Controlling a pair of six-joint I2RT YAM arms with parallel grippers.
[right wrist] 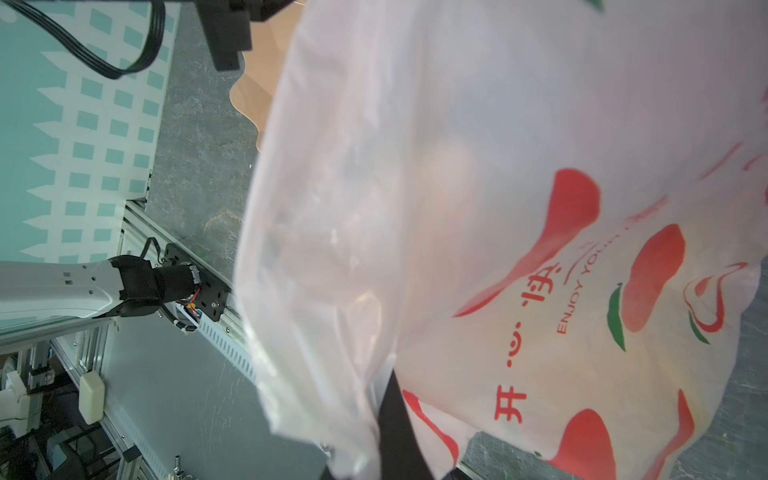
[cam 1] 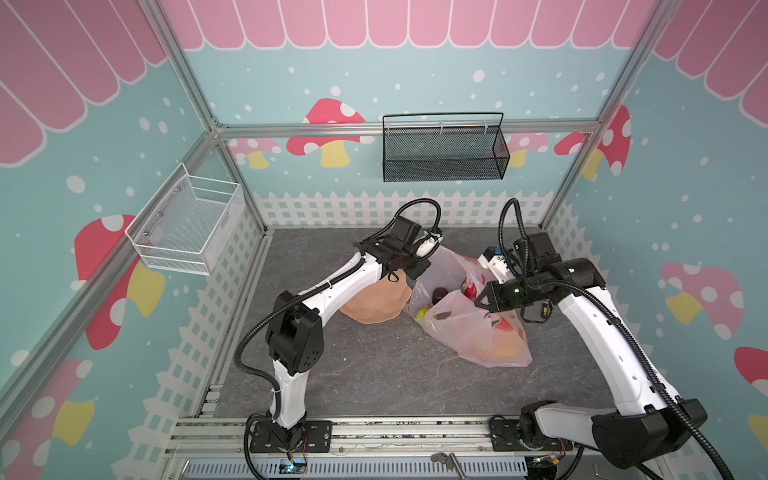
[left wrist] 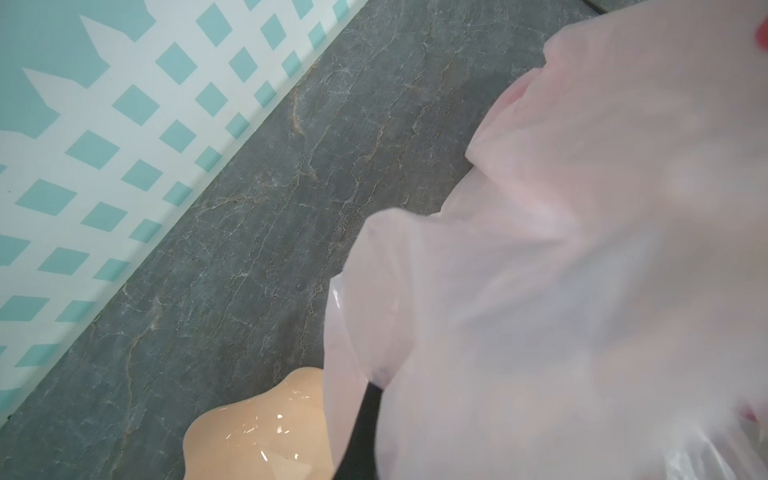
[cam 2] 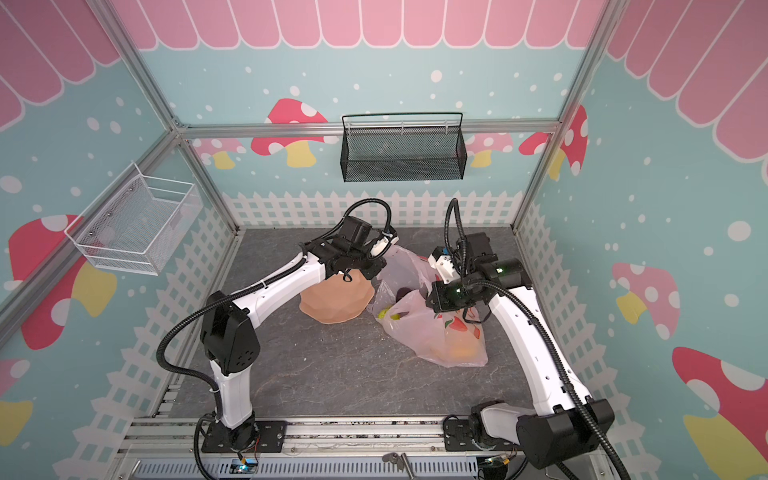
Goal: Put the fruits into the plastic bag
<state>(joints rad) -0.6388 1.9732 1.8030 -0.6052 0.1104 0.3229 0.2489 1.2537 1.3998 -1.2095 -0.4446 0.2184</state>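
— Where's the bag (cam 1: 478,328)?

— On the surface (cam 1: 353,374), right of centre, just right of the dish (cam 1: 374,307).

— Why are both hands on it?

— To hold the mouth open, I'd judge. The left hand (cam 1: 420,272) is closed on the far-left rim. In the left wrist view the film drapes over its finger (left wrist: 361,419). The right hand (cam 1: 481,302) is closed on the right rim, and in the right wrist view the film bunches at its finger (right wrist: 395,415). Between them the rim is lifted, so the opening gapes upward.

— And the fruits?

— Inside. A dark fruit (cam 1: 438,296) and a red fruit (cam 1: 469,289) show through the mouth. A yellow-green fruit (cam 1: 424,311) shows at the left lip, and an orange fruit (cam 1: 505,351) glows through the film at the closed end. I see none loose on the surface, though the left arm hides part of the dish.

— Which way does the bag lie?

— Its long axis runs diagonally, with the mouth far and left and the closed bottom near and right, sagging flat on the surface. With the weight at that low end, I think the fruits should sit safely.
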